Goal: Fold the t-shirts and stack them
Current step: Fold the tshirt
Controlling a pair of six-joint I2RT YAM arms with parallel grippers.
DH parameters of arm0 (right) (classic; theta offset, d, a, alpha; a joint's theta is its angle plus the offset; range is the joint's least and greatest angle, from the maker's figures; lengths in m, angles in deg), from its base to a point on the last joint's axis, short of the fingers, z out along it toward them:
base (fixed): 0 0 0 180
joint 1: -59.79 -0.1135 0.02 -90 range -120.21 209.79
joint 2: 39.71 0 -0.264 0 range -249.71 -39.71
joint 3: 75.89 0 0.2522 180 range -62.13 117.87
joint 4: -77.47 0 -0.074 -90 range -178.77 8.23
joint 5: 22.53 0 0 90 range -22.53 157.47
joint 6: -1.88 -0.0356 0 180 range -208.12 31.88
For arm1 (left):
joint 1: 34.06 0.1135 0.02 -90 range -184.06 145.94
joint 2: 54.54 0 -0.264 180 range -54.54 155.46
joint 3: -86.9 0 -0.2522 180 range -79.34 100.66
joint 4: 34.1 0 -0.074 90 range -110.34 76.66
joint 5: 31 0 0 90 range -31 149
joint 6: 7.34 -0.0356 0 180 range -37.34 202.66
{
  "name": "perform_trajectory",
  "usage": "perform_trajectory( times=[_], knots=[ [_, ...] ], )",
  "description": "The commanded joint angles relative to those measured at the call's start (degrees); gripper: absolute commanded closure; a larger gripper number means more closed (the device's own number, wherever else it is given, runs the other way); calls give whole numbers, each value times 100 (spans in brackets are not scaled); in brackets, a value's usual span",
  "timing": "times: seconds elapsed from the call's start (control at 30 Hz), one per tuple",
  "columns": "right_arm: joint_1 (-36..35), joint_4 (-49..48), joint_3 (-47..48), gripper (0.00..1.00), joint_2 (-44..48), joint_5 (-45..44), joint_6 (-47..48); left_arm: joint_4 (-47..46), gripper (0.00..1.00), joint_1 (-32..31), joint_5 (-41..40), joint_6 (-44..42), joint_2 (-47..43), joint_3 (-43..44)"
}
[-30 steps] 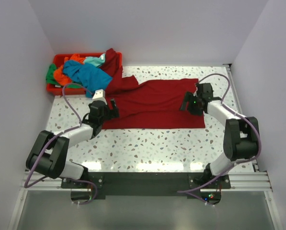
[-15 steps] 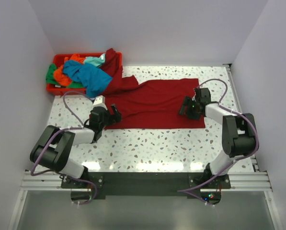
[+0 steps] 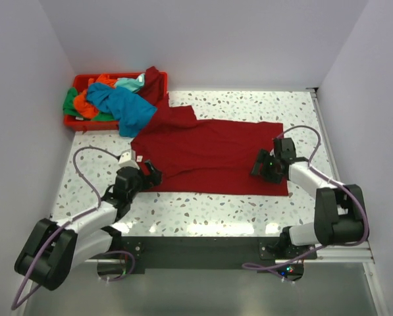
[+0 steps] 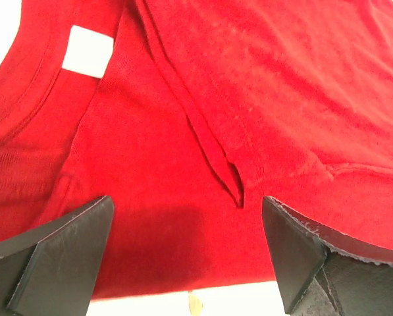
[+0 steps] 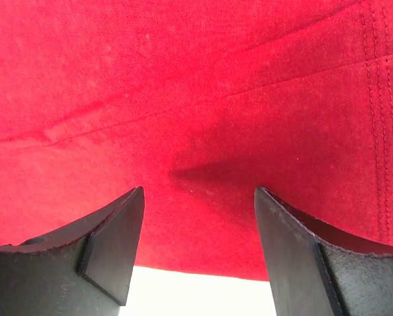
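The dark red t-shirt (image 3: 209,151) lies spread flat across the middle of the speckled white table (image 3: 216,210), one sleeve reaching toward 11 o'clock. At the far corner, around 10 o'clock, a red bin (image 3: 74,122) holds a heap of teal, orange and green t-shirts (image 3: 120,105). Plain pale walls (image 3: 203,39) close the space on three sides. At the shirt's 8 o'clock corner the left gripper (image 4: 189,224) gapes wide over the collar, gripping nothing. The right gripper (image 5: 199,204), at 4 o'clock, stands parted over the hem, holding nothing.
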Motion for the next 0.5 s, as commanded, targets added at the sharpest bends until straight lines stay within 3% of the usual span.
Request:
perform_trajectory(
  times=[0.0, 0.27, 0.47],
  knots=[
    [-4, 591, -246, 28, 434, -204, -84, 565, 0, -273, -346, 206, -504, -114],
    [-13, 1198, -255, 28, 1471, -230, 21, 1619, 0, -1056, -970, 514, -1402, 9],
    [-110, 1515, -9, 28, 2253, 6, 136, 1691, 0, -1232, -1050, 348, -1693, 141]
  ],
)
